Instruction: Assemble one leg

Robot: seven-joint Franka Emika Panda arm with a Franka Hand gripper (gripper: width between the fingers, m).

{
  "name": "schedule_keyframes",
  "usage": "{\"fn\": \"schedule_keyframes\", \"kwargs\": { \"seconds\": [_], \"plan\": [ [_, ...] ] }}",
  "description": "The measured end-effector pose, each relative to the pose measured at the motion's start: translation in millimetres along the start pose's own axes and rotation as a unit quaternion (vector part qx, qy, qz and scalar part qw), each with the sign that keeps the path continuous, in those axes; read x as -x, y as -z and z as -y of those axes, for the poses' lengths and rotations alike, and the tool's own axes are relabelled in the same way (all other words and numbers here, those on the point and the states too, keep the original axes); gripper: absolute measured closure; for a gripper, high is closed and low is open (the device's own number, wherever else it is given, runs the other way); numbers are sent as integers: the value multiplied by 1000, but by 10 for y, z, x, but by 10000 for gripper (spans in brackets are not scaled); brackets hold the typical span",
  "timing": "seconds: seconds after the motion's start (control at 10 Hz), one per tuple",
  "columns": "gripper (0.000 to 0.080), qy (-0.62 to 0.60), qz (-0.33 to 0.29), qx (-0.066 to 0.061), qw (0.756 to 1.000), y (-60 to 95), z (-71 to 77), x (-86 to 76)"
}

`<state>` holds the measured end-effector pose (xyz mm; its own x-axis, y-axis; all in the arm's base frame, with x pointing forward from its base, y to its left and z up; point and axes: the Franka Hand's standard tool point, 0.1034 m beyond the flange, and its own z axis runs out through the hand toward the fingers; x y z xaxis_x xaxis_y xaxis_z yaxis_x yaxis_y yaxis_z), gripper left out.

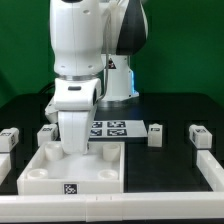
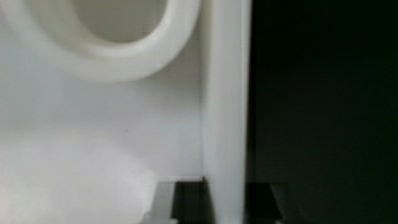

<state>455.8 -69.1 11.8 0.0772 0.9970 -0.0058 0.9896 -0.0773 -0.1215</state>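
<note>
Several white legs with tags stand on the black table: two at the exterior view's left (image 1: 8, 138) (image 1: 47, 131) and two at its right (image 1: 155, 133) (image 1: 200, 135). None is held. My gripper (image 1: 73, 135) reaches down onto the far wall of the large white tray-like piece (image 1: 95, 172). In the wrist view my gripper (image 2: 231, 186) straddles that thin upright wall (image 2: 228, 90), one dark fingertip (image 2: 192, 205) on each side, pressed against it. A round recess (image 2: 116, 25) in the tray shows close by.
The marker board (image 1: 112, 128) lies on the table behind the tray, by the arm's base. A white rail (image 1: 212, 172) runs along the exterior view's right edge. The arm hides part of the tray's far wall.
</note>
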Motion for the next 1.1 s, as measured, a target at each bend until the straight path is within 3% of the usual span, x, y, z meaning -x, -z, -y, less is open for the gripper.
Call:
{"fn": "schedule_keyframes", "kwargs": {
  "seconds": [0.6, 1.1],
  "plan": [
    [732, 1, 1, 1, 1000, 4, -8, -30],
    [732, 47, 1, 5, 999, -2, -45, -587]
  ]
}}
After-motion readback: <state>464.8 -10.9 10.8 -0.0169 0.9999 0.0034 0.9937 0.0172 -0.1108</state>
